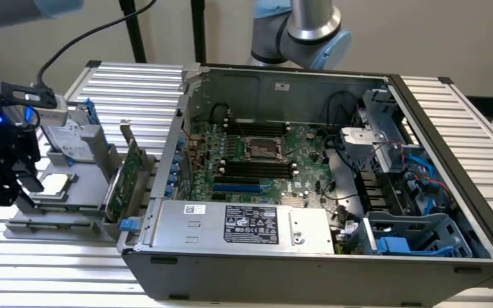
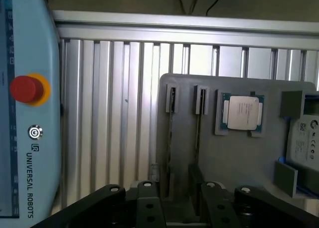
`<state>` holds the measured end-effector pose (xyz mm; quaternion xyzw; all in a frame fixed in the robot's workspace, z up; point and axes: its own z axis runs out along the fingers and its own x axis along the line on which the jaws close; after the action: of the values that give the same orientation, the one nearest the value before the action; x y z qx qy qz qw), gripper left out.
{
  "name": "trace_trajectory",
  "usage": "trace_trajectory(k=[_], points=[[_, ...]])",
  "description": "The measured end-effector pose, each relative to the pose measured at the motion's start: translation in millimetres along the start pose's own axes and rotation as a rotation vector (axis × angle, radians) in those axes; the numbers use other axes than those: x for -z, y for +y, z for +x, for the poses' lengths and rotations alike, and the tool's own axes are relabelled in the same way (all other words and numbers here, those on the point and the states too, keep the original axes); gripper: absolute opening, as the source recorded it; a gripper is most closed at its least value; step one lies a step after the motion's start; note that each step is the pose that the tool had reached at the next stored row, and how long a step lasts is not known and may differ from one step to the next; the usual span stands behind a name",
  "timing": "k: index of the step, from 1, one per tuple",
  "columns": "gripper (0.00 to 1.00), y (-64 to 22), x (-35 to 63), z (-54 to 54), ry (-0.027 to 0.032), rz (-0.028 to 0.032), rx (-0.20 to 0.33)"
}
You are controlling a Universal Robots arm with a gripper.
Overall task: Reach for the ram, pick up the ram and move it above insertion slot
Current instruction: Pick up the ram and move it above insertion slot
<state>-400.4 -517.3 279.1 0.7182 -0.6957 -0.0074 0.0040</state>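
Zero steps finished: gripper (image 2: 178, 193) hangs over the gray parts holder (image 2: 239, 173), jaws spread wide, nothing held. Ram (image 2: 170, 153), seemingly the thin edge-on strip standing in the holder, sits just ahead of the jaws, near their gap, untouched. Grasp, lift and carry to insertion slot (image 1: 255, 170) all undone.

An open computer case (image 1: 315, 269) lies on a counter (image 1: 135, 90) of ribbed metal slats. Inside it a green motherboard (image 1: 307, 144) carries a square processor socket (image 1: 262, 147). A silver power supply (image 1: 238, 224) with a black label sits along the near wall, and a blue drive cage (image 1: 400, 244) sits in the corner at the exterior view's right. Beside the case, at the exterior view's left, a gray holder tray (image 2: 234, 163) carries a processor chip (image 2: 241, 113) lying flat, a hard drive (image 2: 305, 143), and an upright green card with a metal bracket (image 1: 126, 183).
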Motion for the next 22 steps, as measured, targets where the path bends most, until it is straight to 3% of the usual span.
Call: trace_trajectory(k=[8,22], points=[[0.36,-1.4,-14.4,4.5,0.0001,-0.0002,0.000],[0.36,-5.5,-39.8,1.6,0.0001,-0.0001,0.000]])
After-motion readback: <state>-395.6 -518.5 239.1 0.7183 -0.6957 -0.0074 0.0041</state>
